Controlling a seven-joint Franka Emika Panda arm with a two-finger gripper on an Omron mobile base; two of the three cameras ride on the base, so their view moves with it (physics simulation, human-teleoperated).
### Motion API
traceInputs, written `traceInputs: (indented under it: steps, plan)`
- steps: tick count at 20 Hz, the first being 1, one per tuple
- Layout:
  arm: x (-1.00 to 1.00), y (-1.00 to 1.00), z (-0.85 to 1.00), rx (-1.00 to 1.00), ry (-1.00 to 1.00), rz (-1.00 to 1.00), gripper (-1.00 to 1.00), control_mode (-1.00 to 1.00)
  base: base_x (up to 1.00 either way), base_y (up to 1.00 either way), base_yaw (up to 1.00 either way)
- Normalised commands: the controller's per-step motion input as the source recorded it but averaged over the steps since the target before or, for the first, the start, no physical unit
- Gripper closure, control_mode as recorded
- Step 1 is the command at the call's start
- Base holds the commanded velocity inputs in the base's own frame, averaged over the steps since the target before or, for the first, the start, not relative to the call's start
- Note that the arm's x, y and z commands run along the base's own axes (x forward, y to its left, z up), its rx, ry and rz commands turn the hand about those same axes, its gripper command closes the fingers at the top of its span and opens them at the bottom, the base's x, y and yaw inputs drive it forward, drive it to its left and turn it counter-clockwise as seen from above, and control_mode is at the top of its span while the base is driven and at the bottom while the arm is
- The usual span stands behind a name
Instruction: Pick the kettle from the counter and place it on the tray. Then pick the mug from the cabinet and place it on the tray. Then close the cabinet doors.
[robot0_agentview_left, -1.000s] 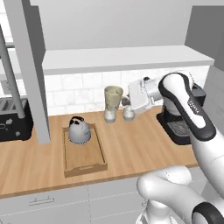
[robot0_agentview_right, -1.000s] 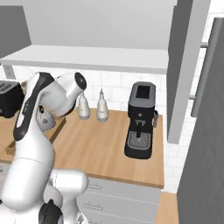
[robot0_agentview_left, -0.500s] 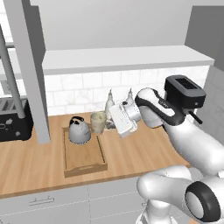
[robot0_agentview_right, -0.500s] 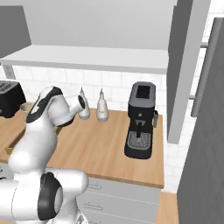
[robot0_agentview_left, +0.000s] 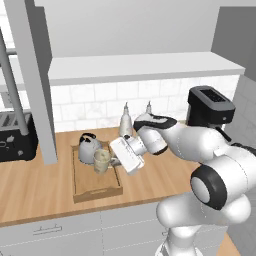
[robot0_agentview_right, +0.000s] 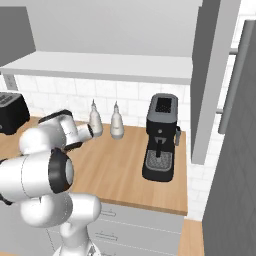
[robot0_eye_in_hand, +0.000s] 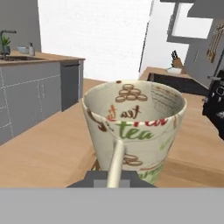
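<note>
Carrying the mug (robot0_agentview_left: 102, 160) by its handle, the gripper (robot0_agentview_left: 114, 161) is clamped tight and holds it over the tray (robot0_agentview_left: 95, 185), just beside the kettle (robot0_agentview_left: 89, 149) already there. Next it likely needs lowering, releasing, then shutting the cabinet doors.

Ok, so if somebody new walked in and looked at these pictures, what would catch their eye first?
Probably the big white arm bent low across the counter, its gripper shut on the cream mug over the wooden tray. The silver kettle already sits at the tray's far end, right beside the mug. After that, the black coffee machine standing at the counter's right end.
</note>
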Motion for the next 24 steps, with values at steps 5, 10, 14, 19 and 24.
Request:
traceInputs:
  steps: [5,10,14,19,24]
  plan:
    - [0.14,0.0,-0.33,0.0,-0.03,0.06,1.0,-1.0,0.0,0.0,0.0]
    - [0.0,0.05,-0.22,-0.03,-0.05,0.03,1.0,-1.0,0.0,0.0,0.0]
    - [0.0,0.15,-0.11,-0.06,-0.07,0.04,1.0,-1.0,0.0,0.0,0.0]
    - [0.0,0.05,0.0,-0.03,-0.02,0.0,-1.0,-1.0,0.0,0.0,0.0]
    - [-0.02,-0.22,0.3,0.01,0.0,0.0,-1.0,-1.0,0.0,0.0,0.0]
